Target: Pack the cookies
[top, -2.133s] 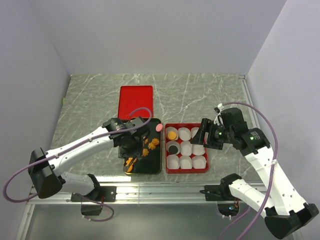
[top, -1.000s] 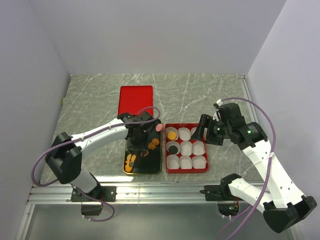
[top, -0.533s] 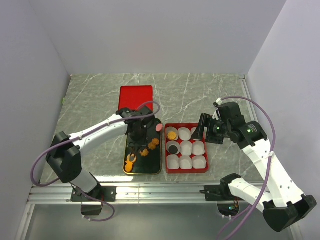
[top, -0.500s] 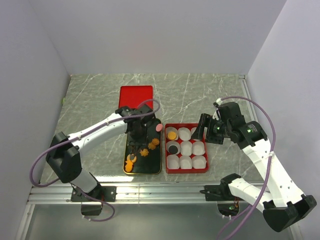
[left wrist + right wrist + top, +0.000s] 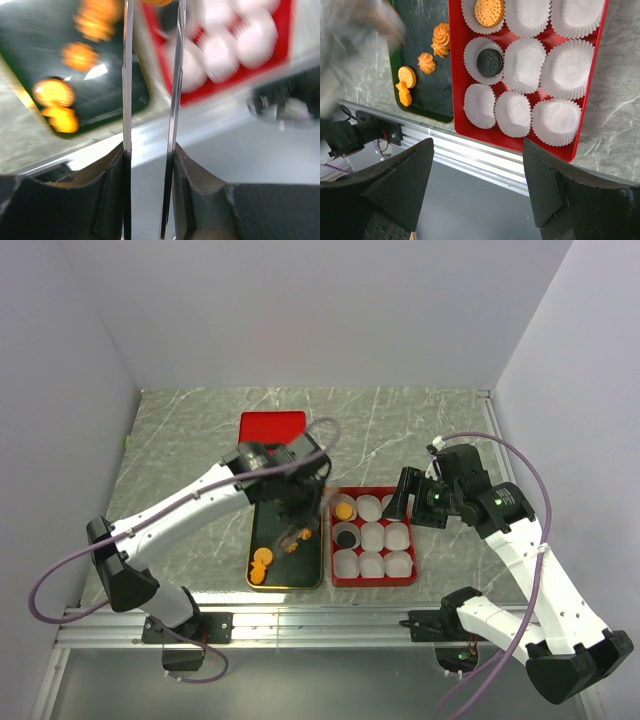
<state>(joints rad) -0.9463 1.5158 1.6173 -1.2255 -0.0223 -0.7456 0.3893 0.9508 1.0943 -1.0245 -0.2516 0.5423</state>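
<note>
The cookies (image 5: 52, 92) and paper cups (image 5: 217, 52) are smeared by motion; an orange scrap (image 5: 156, 2) between the left fingers (image 5: 127, 75) is cut off above.

You get bright, even light; left wrist view smears with motion, glare on the tray (image 5: 115, 95) at ten o'clock.

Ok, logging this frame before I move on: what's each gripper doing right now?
Left gripper: nearly closed, apparently pinching an orange cookie at its tips; the view is blurred.
Right gripper: open, holding nothing.
</note>
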